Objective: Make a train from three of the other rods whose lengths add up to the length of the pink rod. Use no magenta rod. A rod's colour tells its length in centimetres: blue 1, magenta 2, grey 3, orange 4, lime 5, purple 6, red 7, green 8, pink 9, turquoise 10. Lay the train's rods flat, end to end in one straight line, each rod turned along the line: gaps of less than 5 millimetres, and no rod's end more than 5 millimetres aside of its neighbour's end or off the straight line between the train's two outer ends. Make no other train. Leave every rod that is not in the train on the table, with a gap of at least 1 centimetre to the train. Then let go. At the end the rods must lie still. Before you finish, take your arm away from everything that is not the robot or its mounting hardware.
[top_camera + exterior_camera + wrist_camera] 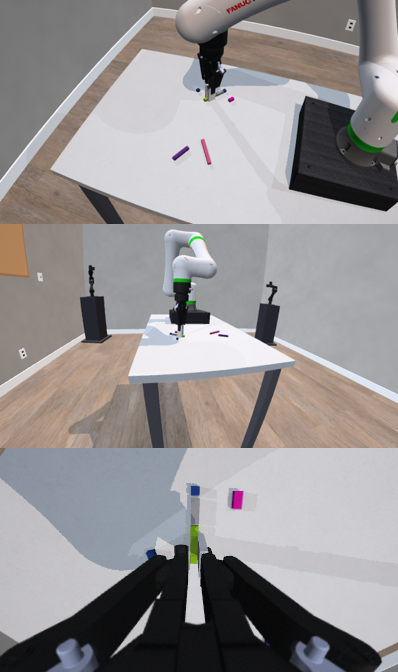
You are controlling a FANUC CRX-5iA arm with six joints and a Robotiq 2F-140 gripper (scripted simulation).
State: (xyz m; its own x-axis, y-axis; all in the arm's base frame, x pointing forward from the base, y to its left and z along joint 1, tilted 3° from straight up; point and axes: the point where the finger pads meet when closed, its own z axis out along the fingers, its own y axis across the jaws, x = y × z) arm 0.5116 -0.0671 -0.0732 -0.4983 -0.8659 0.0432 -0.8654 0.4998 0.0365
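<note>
My gripper [210, 97] [180, 334] [194, 543] points down at the table, shut on the lime rod [205, 99] [183, 336] [194, 535]. The lime rod lies at table height, its near part between the fingertips. In the wrist view a grey rod [221, 92] [195, 510] follows in line, then a blue rod [224, 90] [170, 333] [195, 491]; no gap shows. Another blue rod [198, 90] [177, 338] [151, 554] lies apart to one side. The pink rod [205, 152] [214, 332] lies well away.
A magenta rod [231, 99] [176, 332] [237, 500] lies beside the line, apart from it. A purple rod [181, 153] [223, 335] lies near the pink rod. The arm stands on a black base block [341, 183] [199, 319] on the white table [120, 156] [193, 359].
</note>
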